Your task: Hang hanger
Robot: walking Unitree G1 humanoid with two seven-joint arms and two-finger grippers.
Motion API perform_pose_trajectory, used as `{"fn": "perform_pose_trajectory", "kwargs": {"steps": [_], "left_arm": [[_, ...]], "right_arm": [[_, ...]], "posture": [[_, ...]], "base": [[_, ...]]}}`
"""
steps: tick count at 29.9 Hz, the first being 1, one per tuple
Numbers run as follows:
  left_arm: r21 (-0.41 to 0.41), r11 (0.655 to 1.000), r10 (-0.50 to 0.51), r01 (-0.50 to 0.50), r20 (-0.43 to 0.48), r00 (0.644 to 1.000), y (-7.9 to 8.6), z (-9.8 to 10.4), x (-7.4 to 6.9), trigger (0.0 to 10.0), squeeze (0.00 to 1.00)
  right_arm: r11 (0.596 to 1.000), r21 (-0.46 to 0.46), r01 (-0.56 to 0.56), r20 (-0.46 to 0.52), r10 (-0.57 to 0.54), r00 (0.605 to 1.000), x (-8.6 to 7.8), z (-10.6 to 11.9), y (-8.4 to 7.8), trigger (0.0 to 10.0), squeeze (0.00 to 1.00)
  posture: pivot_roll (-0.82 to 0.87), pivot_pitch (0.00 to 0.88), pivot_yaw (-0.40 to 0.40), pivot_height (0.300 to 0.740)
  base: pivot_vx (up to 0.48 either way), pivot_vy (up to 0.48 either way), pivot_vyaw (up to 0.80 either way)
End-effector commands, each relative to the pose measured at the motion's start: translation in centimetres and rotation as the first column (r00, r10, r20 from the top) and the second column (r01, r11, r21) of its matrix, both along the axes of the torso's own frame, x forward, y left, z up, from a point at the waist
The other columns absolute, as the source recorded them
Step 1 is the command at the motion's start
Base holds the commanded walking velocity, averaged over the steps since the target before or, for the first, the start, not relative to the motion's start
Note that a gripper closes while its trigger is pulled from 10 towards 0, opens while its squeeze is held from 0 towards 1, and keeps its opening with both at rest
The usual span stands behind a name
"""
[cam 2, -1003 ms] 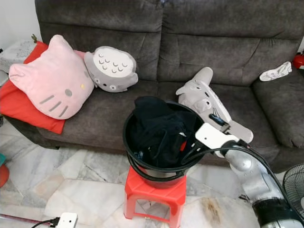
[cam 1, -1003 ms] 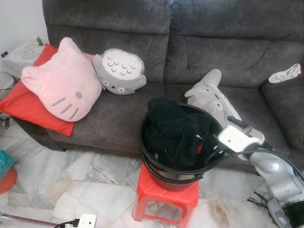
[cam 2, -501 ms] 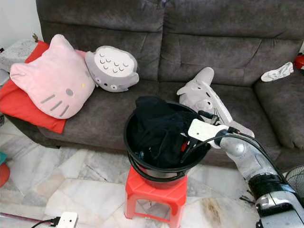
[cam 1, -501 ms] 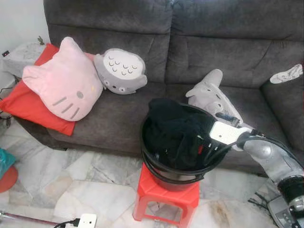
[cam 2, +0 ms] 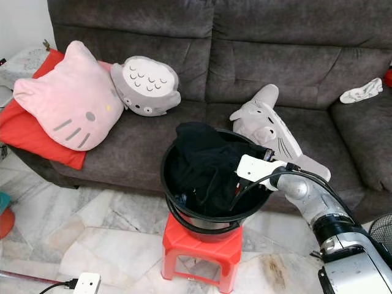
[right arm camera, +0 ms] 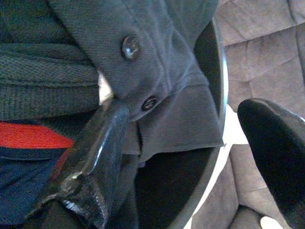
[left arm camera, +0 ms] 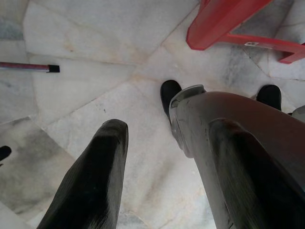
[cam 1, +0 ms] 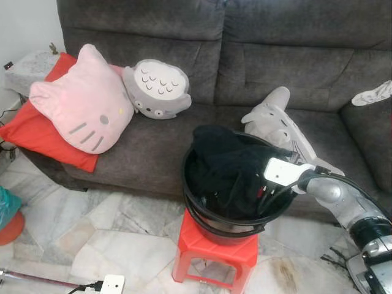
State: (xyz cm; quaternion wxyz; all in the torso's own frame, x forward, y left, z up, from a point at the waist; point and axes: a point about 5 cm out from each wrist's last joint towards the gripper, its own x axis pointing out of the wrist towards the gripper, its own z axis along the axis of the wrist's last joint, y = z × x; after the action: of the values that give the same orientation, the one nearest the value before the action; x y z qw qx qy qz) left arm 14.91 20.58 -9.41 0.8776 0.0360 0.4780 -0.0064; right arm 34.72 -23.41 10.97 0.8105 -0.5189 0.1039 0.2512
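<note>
The right gripper reaches, fingers spread wide, over the bucket's three-o'clock rim into the dark clothes. No hanger can be made out. The left gripper hangs open above the floor.

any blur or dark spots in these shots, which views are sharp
The right eye view is sharp, the left soft and hazy, both evenly daylit, though the black clothes in the bucket read as one dark mass. Left wrist view: floor sharp, near fingers soft. Right wrist view: shirt buttons crisp, the near fingertip blurred.
</note>
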Motion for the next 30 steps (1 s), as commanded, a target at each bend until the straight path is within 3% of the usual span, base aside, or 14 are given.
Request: {"fn": "perform_pose_trajectory", "kwargs": {"steps": [1, 14, 22, 30], "left_arm": [[0.005, 1.000, -0.007, 0.007, -0.032, 0.999, 0.1, -0.3, -0.8, 10.0, 0.00], [0.024, 1.000, -0.005, 0.005, -0.024, 1.000, 0.2, -0.3, -0.7, 10.0, 0.00], [0.027, 1.000, -0.011, 0.012, -0.029, 1.000, 0.2, -0.3, -0.7, 10.0, 0.00], [0.024, 1.000, -0.014, 0.015, -0.036, 0.999, 0.2, -0.3, -0.8, 10.0, 0.00]], "right_arm": [[1.000, 0.001, -0.009, -0.004, 0.009, 1.000, 0.3, 0.0, 0.4, 10.0, 0.00], [1.000, -0.021, 0.006, -0.002, -0.006, 1.000, 0.4, -0.7, 0.5, 10.0, 0.00], [0.998, -0.059, 0.034, 0.124, -0.027, 0.992, 1.3, 0.7, 0.4, 10.0, 0.00], [0.995, -0.104, -0.012, 0.080, 0.021, 0.997, 1.2, -0.1, 1.3, 10.0, 0.00]], "posture": [[-0.08, 0.082, 0.022, 0.740], [-0.07, 0.082, 0.022, 0.740], [-0.06, 0.079, 0.023, 0.740], [-0.06, 0.078, 0.023, 0.740]], "base": [[0.000, 0.000, 0.00], [0.000, 0.000, 0.00], [0.000, 0.000, 0.00], [0.000, 0.000, 0.00]]}}
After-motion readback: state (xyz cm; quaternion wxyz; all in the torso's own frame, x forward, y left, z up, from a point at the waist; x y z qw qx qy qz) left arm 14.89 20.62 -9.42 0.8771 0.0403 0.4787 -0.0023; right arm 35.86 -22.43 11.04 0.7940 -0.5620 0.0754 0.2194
